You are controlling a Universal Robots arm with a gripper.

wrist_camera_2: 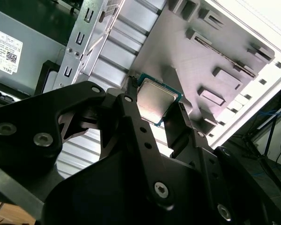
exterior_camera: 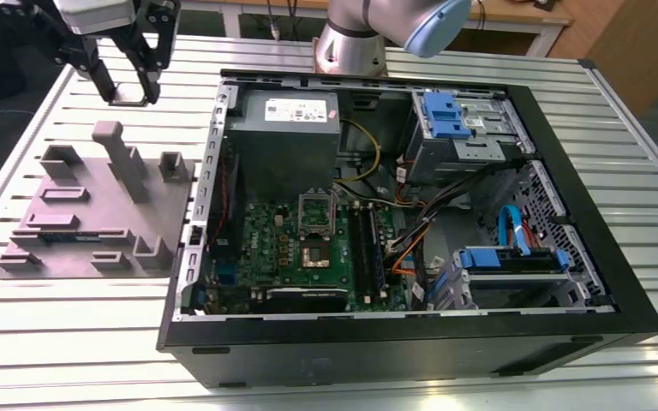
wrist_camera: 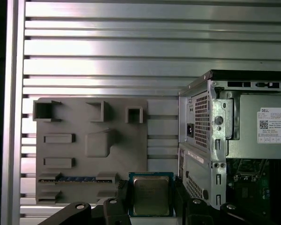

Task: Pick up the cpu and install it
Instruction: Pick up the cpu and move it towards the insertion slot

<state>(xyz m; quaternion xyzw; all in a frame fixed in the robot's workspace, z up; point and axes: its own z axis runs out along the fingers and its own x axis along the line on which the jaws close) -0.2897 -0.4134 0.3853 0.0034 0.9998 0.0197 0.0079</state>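
One black two-fingered gripper [exterior_camera: 127,88] hangs from the single grey-and-blue robot arm [exterior_camera: 358,34]. It is above the slatted aluminium bench [exterior_camera: 66,342], near the bench corner at the exterior view's upper left. Its two fingers [wrist_camera_2: 131,112] pinch opposite edges of one cpu [wrist_camera: 151,194], a small flat square chip with a shiny silver-grey metal top and a green rim, held in the air. In the first wrist view the fingers cover the chip's side edges and its lower edge is in view. In the second wrist view the cpu [wrist_camera_2: 157,101] is seen at a slant, one corner tucked behind a finger. In the exterior view the flat square chip can be seen between the fingertips.

One grey moulded holder plate [exterior_camera: 89,214] with raised posts and sunken slots lies along the bench edge at the exterior view's left. A thin strip with blue marks [wrist_camera: 75,179] rests in one of its slots; what it is cannot be told.

One open black computer case [exterior_camera: 421,342] lies on the middle of the bench, just beside the plate. Inside are:
- one grey power-supply box with a white label [exterior_camera: 284,137]
- one green motherboard [exterior_camera: 306,257] with one square socket [exterior_camera: 315,253]
- two blue drive brackets [exterior_camera: 444,116]
- a tangle of orange, yellow and black cables [exterior_camera: 415,240] that hides part of the board
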